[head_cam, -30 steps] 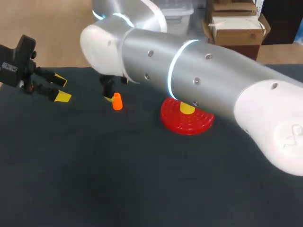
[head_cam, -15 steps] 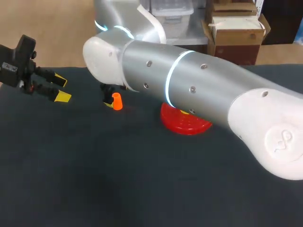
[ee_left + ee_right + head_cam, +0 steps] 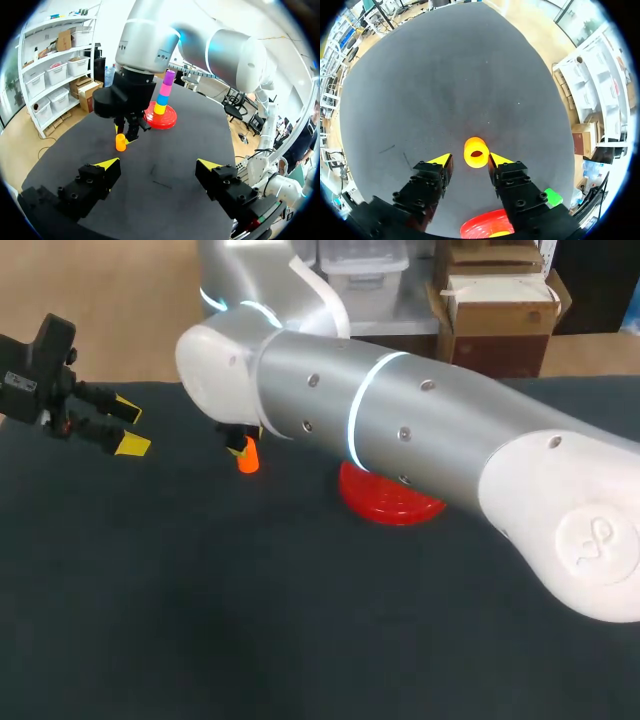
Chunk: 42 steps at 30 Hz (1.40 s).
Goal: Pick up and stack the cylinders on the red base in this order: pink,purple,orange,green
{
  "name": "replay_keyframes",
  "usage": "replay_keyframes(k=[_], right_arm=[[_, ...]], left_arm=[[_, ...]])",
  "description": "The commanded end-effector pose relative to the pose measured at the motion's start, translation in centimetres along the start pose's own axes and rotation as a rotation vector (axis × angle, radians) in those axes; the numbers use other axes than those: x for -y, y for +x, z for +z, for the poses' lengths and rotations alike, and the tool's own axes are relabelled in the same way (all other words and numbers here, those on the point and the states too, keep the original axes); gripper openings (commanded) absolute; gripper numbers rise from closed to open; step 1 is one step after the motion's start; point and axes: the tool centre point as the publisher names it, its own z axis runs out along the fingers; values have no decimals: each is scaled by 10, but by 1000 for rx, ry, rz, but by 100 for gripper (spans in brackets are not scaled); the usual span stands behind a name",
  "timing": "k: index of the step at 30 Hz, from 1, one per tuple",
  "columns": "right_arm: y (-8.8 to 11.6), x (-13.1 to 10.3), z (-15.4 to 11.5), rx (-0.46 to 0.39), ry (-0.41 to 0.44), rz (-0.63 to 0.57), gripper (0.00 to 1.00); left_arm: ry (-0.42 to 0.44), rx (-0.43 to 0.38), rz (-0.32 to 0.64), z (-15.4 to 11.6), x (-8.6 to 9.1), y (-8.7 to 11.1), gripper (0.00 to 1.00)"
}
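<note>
The orange cylinder [image 3: 476,152] stands upright on the dark table, between the fingers of my right gripper [image 3: 470,161]. One finger is at its side and a small gap shows at the other, so the gripper is open. The head view shows that orange cylinder [image 3: 247,458] under my right arm, left of the red base [image 3: 385,503]. On the red base [image 3: 161,120] stands a stack [image 3: 164,94] of yellow, blue, pink and purple pieces. A green cylinder [image 3: 550,196] lies beside the red base [image 3: 482,227]. My left gripper [image 3: 122,430] hangs open at the far left, its fingers spread wide and nothing between them [image 3: 157,163].
My right arm [image 3: 420,430] spans the table from the right and hides most of the base and stack from above. The dark table [image 3: 250,620] is bare in front of the cylinder and the base.
The right gripper's fingers have drawn in from wide open towards the orange cylinder, and the arm has sunk slightly. The left arm has not moved.
</note>
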Motion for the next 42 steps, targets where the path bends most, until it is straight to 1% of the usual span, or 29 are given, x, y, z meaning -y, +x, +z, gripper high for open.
replay_keyframes(k=[1,6,7,8,10,11,12,13,19,23,29,32,36,40,42], right_arm=[[-10,7,4,-275,-13,-1,45],[-12,10,6,-297,-7,-13,43],[-12,10,6,-305,-3,-19,42],[-12,11,5,-315,-3,-19,38],[-12,11,4,-328,3,-24,30],[-12,12,3,-330,6,-23,17],[-10,13,1,-330,7,-22,7],[-9,14,-1,-331,14,-23,0],[3,18,-26,-312,53,-18,0],[10,18,-45,-270,81,7,0],[29,19,-100,-169,130,21,0],[45,19,-132,-122,156,33,0],[73,18,-173,-75,202,53,0],[100,15,-207,-37,241,99,0],[114,13,-217,-14,244,135,0]], left_arm=[[0,3,2,0,0,1,100],[0,3,2,0,0,1,100],[0,3,2,0,0,1,100],[0,3,2,0,0,1,100],[0,3,2,0,0,1,100],[0,3,2,0,0,1,100],[0,3,2,0,0,1,100],[0,3,2,0,0,1,100],[0,3,2,0,0,1,100],[0,3,2,0,0,1,100],[0,3,2,0,0,1,100],[0,3,2,0,0,1,100],[0,3,2,0,0,1,100],[0,3,2,0,0,1,100],[0,3,2,0,0,1,100]])
